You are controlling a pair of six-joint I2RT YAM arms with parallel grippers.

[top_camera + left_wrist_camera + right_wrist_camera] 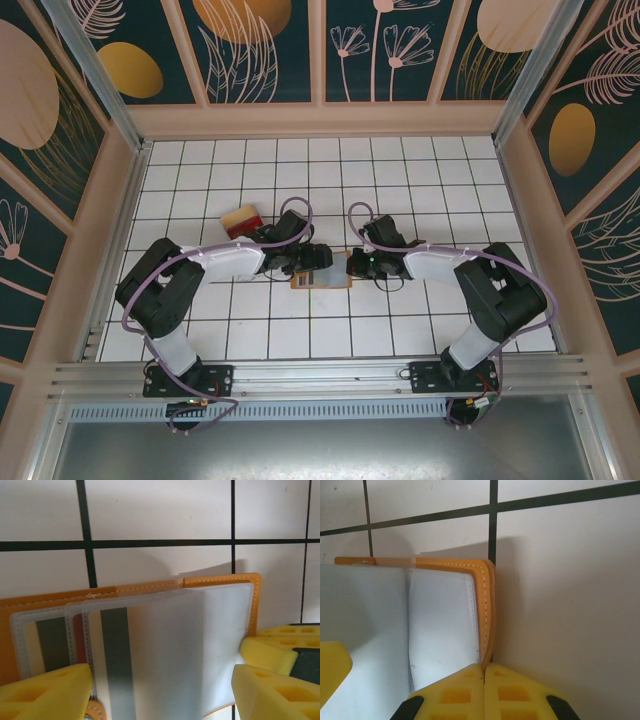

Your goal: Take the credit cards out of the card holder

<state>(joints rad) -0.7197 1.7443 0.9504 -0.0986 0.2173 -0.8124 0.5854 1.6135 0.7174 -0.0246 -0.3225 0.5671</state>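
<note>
White tiled tabletop [400,170] carries the open card holder [322,279] at its middle. The right end effector [484,690] is pressed together, seemingly pinching the cover edge, while the left end effector [162,680] stands spread over the pockets. With extraction in hand, it should next nip one of the pocketed credit cards [117,650] and slide it outward.

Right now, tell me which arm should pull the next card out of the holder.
Left. The left gripper is open astride the pockets of the card holder, where credit cards sit. The right gripper is shut at the holder's edge, apparently steadying it.
</note>
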